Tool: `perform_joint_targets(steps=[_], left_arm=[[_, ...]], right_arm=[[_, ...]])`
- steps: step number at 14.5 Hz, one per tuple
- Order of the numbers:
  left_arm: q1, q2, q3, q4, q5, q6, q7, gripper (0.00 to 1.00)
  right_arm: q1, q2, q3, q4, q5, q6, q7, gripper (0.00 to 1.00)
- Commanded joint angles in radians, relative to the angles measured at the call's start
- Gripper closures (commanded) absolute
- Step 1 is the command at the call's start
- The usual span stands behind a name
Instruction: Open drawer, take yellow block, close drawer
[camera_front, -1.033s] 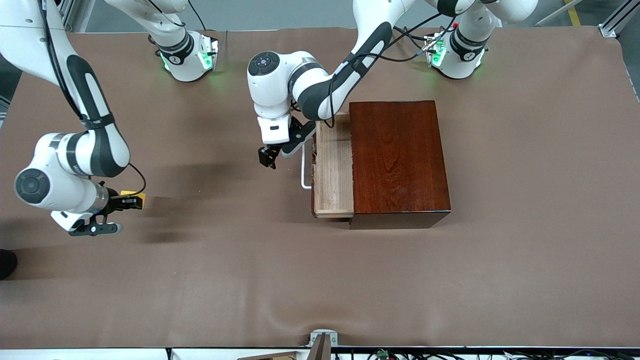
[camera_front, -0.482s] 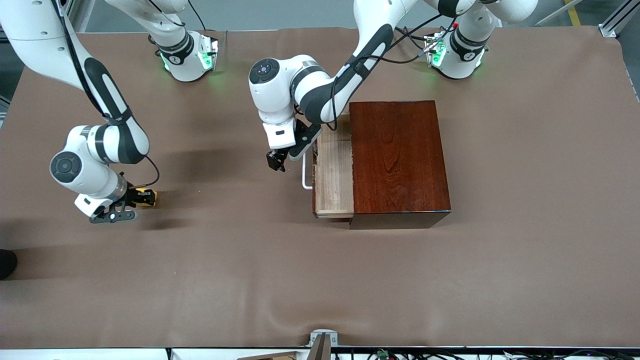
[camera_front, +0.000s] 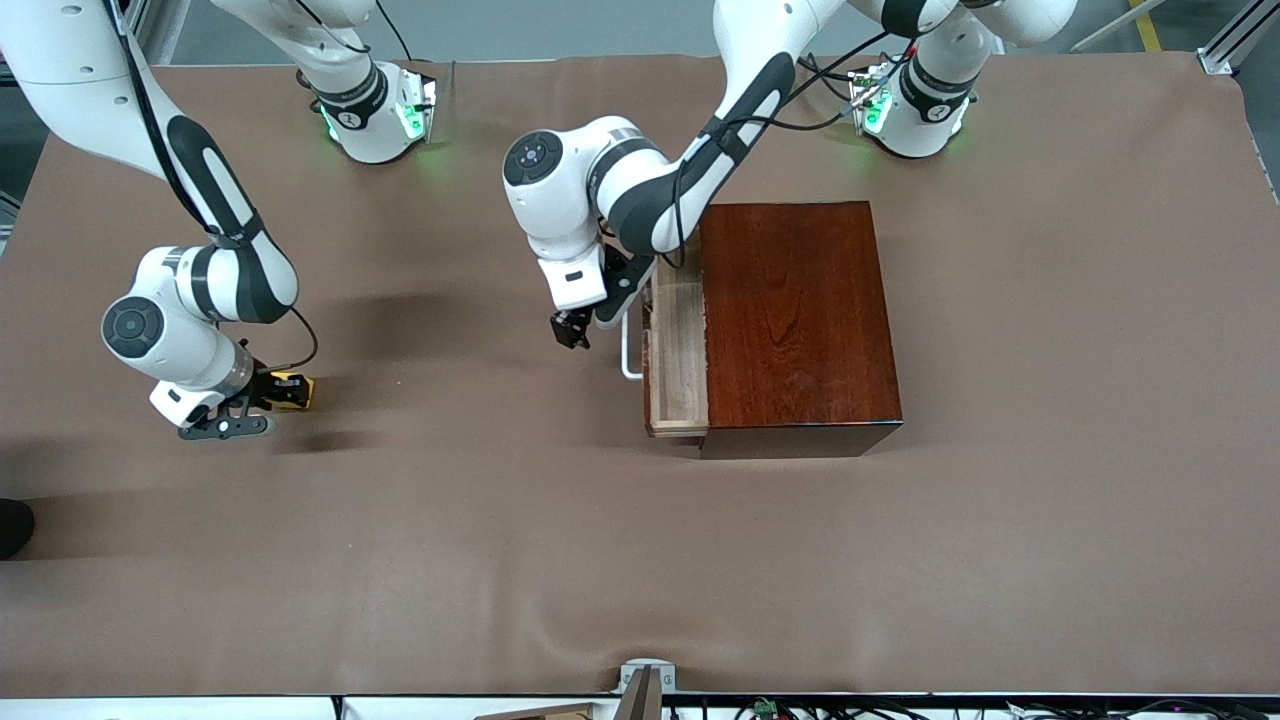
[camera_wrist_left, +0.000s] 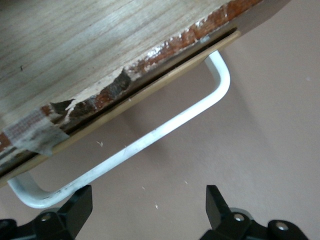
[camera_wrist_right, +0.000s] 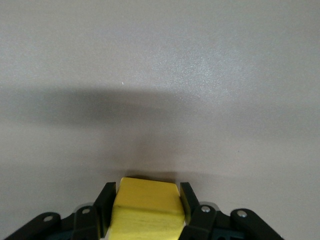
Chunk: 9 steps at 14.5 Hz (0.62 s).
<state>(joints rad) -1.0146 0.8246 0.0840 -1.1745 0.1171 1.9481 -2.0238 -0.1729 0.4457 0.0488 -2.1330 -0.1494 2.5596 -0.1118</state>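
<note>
- My left gripper (camera_front: 571, 331) sits well above the mat in front of the drawer (camera_front: 677, 360), toward the right arm's end of the table; its jaws are spread apart and hold nothing.
- In the left wrist view the handle (camera_wrist_left: 150, 140) lies just ahead of the fingertips (camera_wrist_left: 77, 202), its bar running roughly across the gap between them; I can't tell whether they touch it.
- The drawer juts partway out of the box (camera_front: 797, 320), pale floor showing and nothing in it that I can see.
- What matters for closing it: the drawer front faces the left gripper, and the slide runs along the table from there into the box, so I judge a straight push toward the box would finish it.
- My right gripper (camera_front: 270, 392) is clenched on the block (camera_front: 292, 389), close over the mat (camera_front: 500, 560) near the right arm's end, well apart from the box.
- The left arm is far nearer to the drawer, so closing falls to it.
</note>
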Motion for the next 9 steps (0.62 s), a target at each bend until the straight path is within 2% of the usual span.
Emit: perform_joint_targets(steps=[1, 2, 5, 9], left_arm=[[0.019, -0.013, 0.019, -0.005, 0.025, -0.075, 0.01, 0.0], [0.021, -0.013, 0.02, -0.01, 0.026, -0.099, 0.007, 0.0], [0.022, -0.016, 0.045, -0.01, 0.019, -0.138, -0.006, 0.0], [0.048, -0.016, 0.045, -0.011, 0.018, -0.167, -0.004, 0.0]], right_arm=[[-0.02, -0.038, 0.019, -0.038, -0.025, 0.01, 0.004, 0.19], [-0.017, -0.039, 0.02, -0.033, -0.025, 0.001, 0.003, 0.0], [-0.014, -0.05, 0.028, -0.019, -0.025, -0.019, 0.006, 0.0], [0.003, -0.065, 0.031, 0.077, -0.016, -0.208, 0.007, 0.0]])
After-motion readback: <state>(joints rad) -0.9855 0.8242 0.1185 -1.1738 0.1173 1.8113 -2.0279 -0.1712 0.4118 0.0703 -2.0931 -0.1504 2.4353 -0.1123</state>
